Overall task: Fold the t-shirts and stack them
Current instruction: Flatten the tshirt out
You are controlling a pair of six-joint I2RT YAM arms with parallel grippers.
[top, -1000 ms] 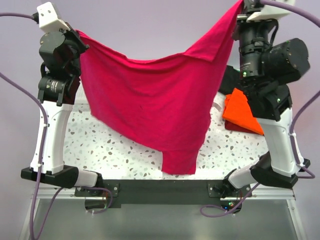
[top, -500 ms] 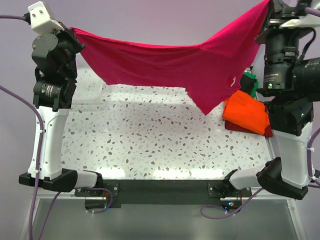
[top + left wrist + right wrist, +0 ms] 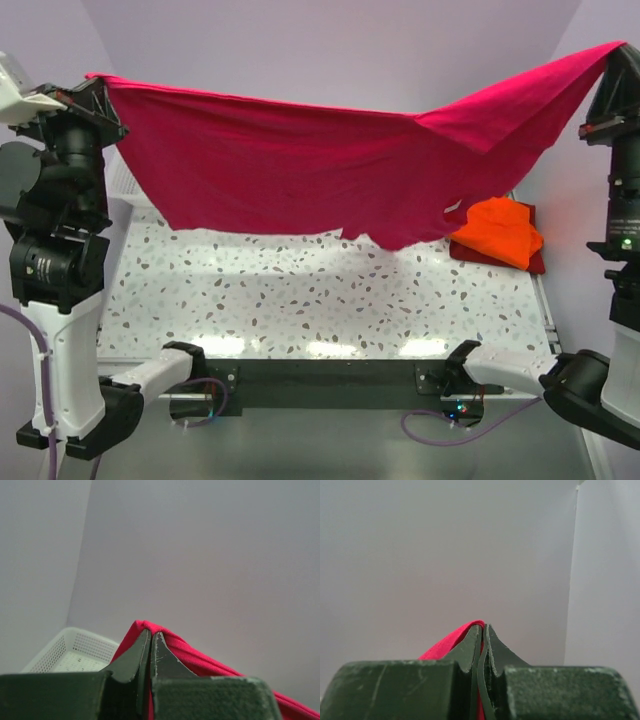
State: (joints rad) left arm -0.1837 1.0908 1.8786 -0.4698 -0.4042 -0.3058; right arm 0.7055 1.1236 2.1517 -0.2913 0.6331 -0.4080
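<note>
T-shirt (image 3: 290,170) — crimson — now stretched wider and higher; left gripper (image 3: 150,639) and right gripper (image 3: 483,631) clamped on it.

Five t-shirts (image 3: 300,170), one basket (image 3: 45,659), two arms (image 3: 60,250).

The pink t-shirt (image 3: 300,170) above the table (image 3: 300,310) is soft, matt cloth with loose wrinkles. The table top is smooth and speckled like stone, and it shines near its front edge. At the table's far right, the orange t-shirt (image 3: 497,232) and the dark red t-shirt (image 3: 537,263) under it are matt cloth too. The basket (image 3: 70,652) by the table's far left is white plastic mesh. The left gripper (image 3: 151,639) and right gripper (image 3: 484,630) look dark, dull and scratched.
</note>
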